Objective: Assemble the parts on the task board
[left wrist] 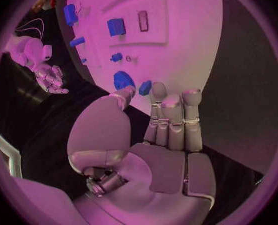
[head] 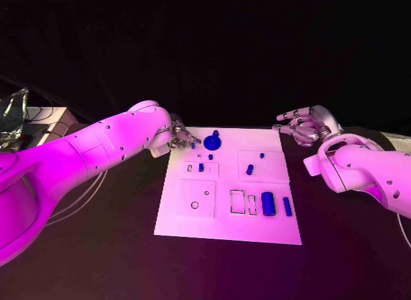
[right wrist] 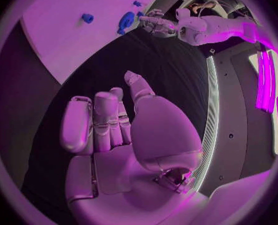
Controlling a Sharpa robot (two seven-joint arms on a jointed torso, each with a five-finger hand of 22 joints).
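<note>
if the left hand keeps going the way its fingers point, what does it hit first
Probably the small blue piece at the board's far edge. The left hand's fingertips sit just short of it, with the round blue part beside them; depth is hard to judge.

The head camera looks down at an angle on the flat white rectangular task board point(head: 228, 206) from well above. Each wrist camera sits close behind its own silver hand, facing along the palm. Both wrist views share the board's far edge, toward twelve o'clock, around the round blue part point(left wrist: 123, 80) point(right wrist: 126, 20).
</note>
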